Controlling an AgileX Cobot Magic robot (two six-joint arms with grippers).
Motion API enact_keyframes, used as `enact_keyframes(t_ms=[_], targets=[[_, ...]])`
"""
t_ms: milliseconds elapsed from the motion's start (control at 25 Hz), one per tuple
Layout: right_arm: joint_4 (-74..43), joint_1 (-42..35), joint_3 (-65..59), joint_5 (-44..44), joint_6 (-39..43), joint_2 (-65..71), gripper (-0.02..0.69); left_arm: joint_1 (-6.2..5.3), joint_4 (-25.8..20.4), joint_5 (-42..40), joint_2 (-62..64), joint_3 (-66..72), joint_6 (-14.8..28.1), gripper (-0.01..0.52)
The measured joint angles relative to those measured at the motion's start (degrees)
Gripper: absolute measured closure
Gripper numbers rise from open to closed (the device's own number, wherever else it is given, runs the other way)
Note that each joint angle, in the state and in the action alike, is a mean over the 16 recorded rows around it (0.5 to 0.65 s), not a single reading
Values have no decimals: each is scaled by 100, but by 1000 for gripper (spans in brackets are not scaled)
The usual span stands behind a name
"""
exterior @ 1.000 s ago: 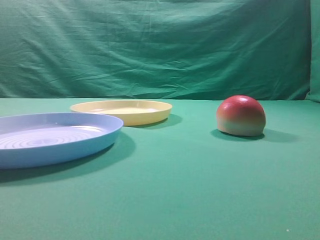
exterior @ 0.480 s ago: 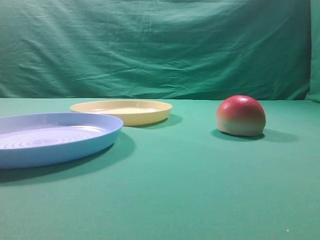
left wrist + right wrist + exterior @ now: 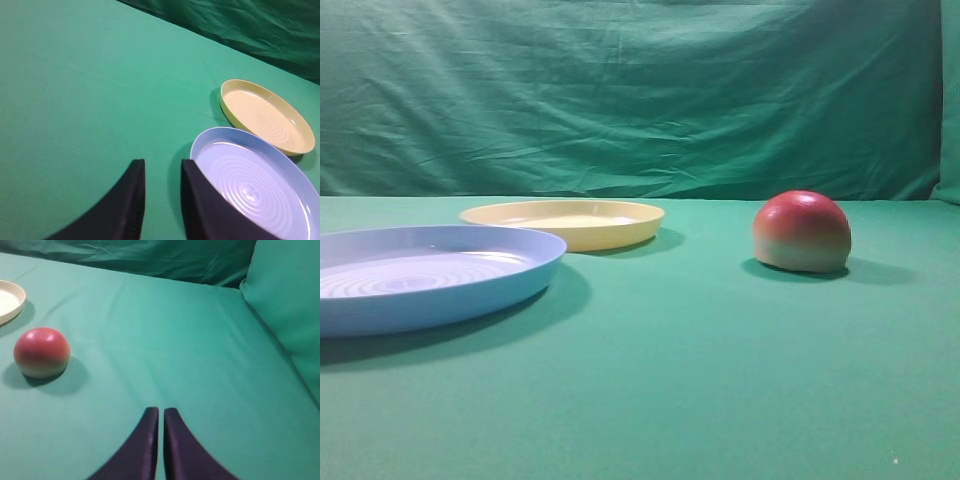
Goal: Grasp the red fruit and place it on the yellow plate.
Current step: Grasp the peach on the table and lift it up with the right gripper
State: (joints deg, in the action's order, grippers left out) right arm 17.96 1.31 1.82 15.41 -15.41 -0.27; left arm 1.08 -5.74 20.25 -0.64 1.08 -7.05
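The red fruit [image 3: 802,232] sits dome-up on the green cloth at the right, red on top and pale near its base. The yellow plate [image 3: 582,236] lies empty further back, left of centre. Neither gripper shows in the exterior high view. In the right wrist view my right gripper [image 3: 161,411] is shut with nothing in it, and the red fruit [image 3: 41,352] lies well ahead to its left, near the yellow plate's edge [image 3: 9,299]. My left gripper [image 3: 163,162] is open and empty, with the yellow plate [image 3: 260,112] far ahead to its right.
A light blue plate [image 3: 430,290] with concentric rings lies at the near left, next to the yellow plate; in the left wrist view this blue plate [image 3: 260,185] is just right of my fingers. A green cloth backdrop [image 3: 640,90] hangs behind the table.
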Motion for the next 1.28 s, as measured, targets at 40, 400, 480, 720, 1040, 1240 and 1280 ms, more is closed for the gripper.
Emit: enact_keyframes(t_ms=[40,400,480,720,1040,1240,1280], targets=[[74,19,95,26,-28,41,665,0,0,0,0,0,0,357],[332,199,1277,1157,-338,1225,665,0,0,0,0,0,0,357],[345,229,1539,1440,-406,1681,665,0,0,0,0,0,0,357],[436,253,2102,2190,-516,3152,665,0,0,0,0,0,0,357],[606,274,2589,2601,-936,4588,665,0,0,0,0,0,0,357],[643,484,3036,2587,-1250,5266,665,0,0,0,0,0,0,357],[617,557,3145,2559,-1302,5407,665,0,0,0,0,0,0,357]])
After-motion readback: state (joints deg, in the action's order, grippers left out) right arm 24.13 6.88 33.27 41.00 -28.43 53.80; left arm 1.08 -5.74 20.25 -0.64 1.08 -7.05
